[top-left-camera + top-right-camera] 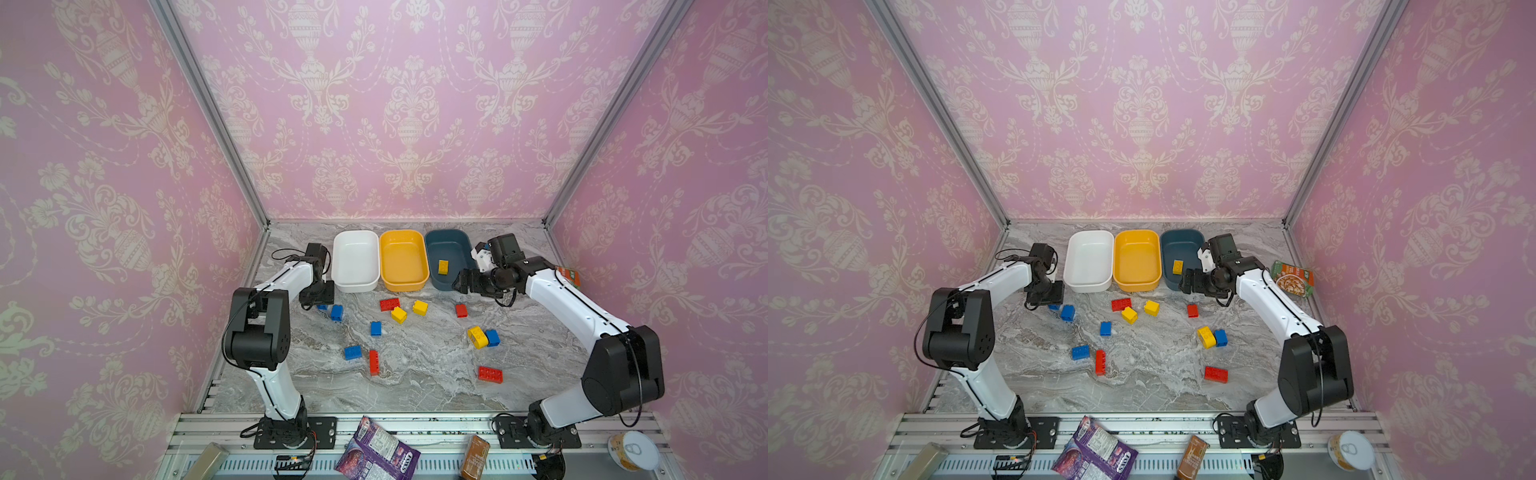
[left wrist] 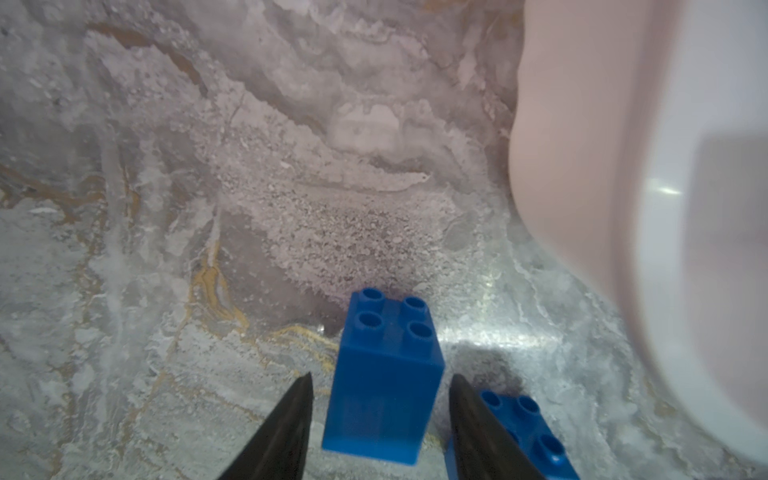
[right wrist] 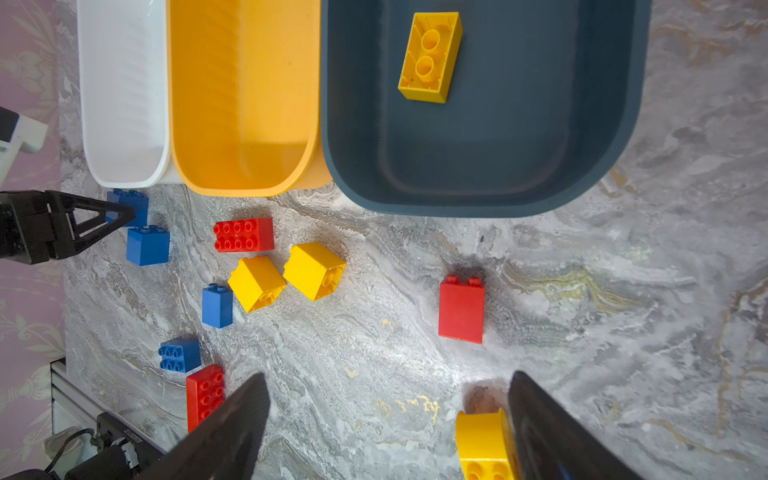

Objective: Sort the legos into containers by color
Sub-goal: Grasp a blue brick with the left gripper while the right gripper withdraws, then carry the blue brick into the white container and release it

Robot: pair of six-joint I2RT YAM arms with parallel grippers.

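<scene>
Grey marble table [image 1: 415,395], pink flowery walls [image 1: 124,166] all round. Left gripper [image 2: 380,378] half open around blue brick [image 2: 386,332] – small gaps both sides. Right gripper [image 3: 386,382] wide open, empty. Other legos [image 1: 389,304] scattered on table by three tubs [image 1: 403,287].

Bright, even light fills both top views, which stretch at the edges from a wide lens. A red brick [image 3: 461,311] casts a short, soft shadow on the surface [image 3: 374,332]. In the left wrist view, the white tub [image 2: 602,208] is blurred, with a small glare streak.
</scene>
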